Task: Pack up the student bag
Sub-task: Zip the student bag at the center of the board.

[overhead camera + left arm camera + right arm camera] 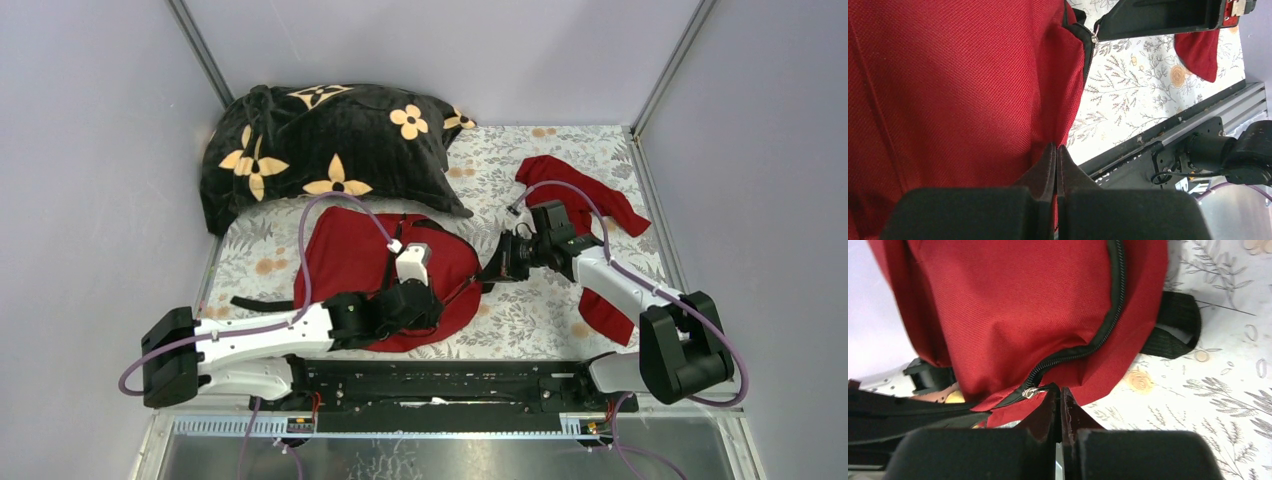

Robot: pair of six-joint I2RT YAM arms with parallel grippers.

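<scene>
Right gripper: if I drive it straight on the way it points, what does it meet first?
The student bag: the right gripper, jaws shut, sits by its zipper pull, so the red fabric just beyond likely comes first.

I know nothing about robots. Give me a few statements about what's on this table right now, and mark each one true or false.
1. The black flowered blanket lies at the far left of the table. True.
2. The student bag stands upright. False: it lies flat between the two arms.
3. Both hands are wide open. False: the left hand and the right hand are both shut, with their fingertips at the bag.
4. A red garment lies on the right side, apart from the bag. True.
</scene>
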